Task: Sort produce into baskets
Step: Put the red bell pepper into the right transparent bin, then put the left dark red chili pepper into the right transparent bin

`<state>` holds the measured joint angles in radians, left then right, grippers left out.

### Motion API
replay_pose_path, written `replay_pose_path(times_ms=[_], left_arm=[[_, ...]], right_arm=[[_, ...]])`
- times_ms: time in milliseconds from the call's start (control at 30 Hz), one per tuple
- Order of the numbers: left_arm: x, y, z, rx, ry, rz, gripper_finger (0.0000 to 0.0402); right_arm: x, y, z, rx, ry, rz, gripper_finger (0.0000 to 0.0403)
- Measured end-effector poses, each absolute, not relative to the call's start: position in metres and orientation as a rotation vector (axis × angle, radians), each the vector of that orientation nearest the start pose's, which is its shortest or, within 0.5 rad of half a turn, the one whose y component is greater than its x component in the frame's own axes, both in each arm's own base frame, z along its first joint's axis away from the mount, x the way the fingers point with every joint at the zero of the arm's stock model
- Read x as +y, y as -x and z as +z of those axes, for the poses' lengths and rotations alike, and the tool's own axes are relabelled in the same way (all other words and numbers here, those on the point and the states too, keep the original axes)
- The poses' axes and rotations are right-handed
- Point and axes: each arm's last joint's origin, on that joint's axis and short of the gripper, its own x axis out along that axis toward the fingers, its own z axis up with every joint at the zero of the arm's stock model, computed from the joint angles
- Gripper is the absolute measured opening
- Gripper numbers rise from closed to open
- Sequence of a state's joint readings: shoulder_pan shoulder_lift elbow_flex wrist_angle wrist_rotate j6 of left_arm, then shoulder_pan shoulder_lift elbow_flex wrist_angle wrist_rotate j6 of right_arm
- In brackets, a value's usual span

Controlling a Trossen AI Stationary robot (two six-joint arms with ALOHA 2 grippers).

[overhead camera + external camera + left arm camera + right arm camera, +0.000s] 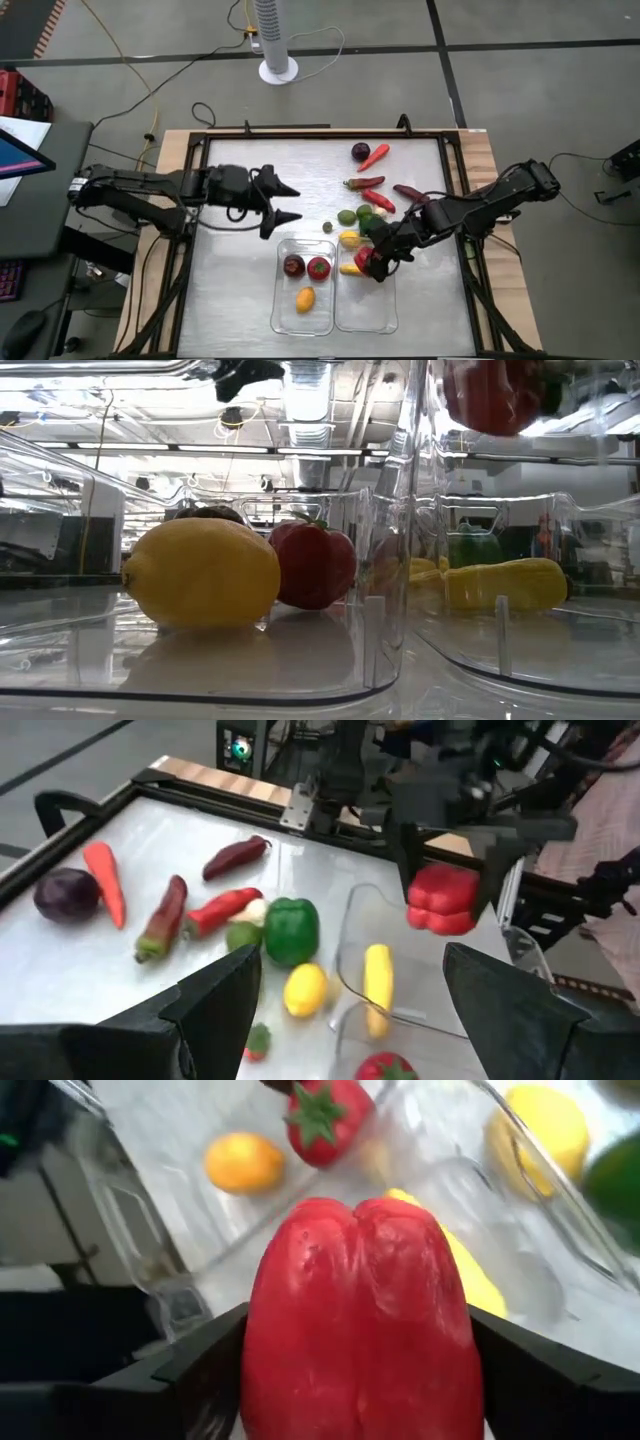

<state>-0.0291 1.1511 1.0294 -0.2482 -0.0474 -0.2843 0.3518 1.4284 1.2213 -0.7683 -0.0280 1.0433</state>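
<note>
Two clear baskets stand side by side near the table's front. The left basket (303,300) holds a dark round piece, a red tomato (318,267) and a yellow lemon (305,298). The right basket (368,305) holds a long yellow piece (377,975). My right gripper (378,262) is opening around a red pepper (443,898) above the right basket's far end. More produce lies on the table behind the baskets. My left gripper (297,203) hangs open in the air to the left of that produce, with nothing between its fingers. My right gripper has the red pepper by its two opposite sides (270,1330) between its two fingers. The fingers slant down from the table's right side. The pepper is lifted clear, above the right basket.
Loose on the table behind the baskets: a purple round piece (360,152), a carrot (378,155), chillies (366,183), a green pepper (370,222) and a yellow piece (349,238). A raised frame (300,131) edges the table. The table left of the baskets is bare.
</note>
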Motion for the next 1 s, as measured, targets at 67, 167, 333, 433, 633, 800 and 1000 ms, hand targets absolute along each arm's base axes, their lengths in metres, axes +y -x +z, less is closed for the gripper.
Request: replay_pose_path(times_ms=[67, 167, 333, 433, 633, 800, 1000], left_arm=[[0.004, -0.253, 0.341, 0.353, 0.268, 0.065, 0.0300], [0.019, -0.253, 0.342, 0.337, 0.283, 0.069, 0.0300], [0.036, -0.251, 0.341, 0.345, 0.345, 0.078, 0.0300], [0.043, -0.249, 0.340, 0.357, 0.353, 0.071, 0.0300], [0.054, -0.247, 0.341, 0.345, 0.343, 0.096, 0.0300], [0.055, -0.247, 0.341, 0.344, 0.346, 0.066, 0.0300], [0.051, -0.238, 0.343, 0.368, 0.361, 0.012, 0.0300]], right_arm=[[0.100, -0.269, 0.292, 1.067, -0.780, -0.189, 0.0378], [0.095, -0.268, 0.290, 1.134, -0.815, -0.169, 0.0395], [0.072, -0.259, 0.309, 1.184, -0.854, -0.176, 0.0381], [0.047, -0.253, 0.322, 1.132, -0.802, -0.267, 0.0378], [-0.013, -0.248, 0.311, 1.178, -0.721, -0.431, 0.0377], [-0.065, -0.257, 0.278, 1.270, -0.701, -0.526, 0.0377], [-0.108, -0.262, 0.245, 1.426, -0.654, -0.538, 0.0375]])
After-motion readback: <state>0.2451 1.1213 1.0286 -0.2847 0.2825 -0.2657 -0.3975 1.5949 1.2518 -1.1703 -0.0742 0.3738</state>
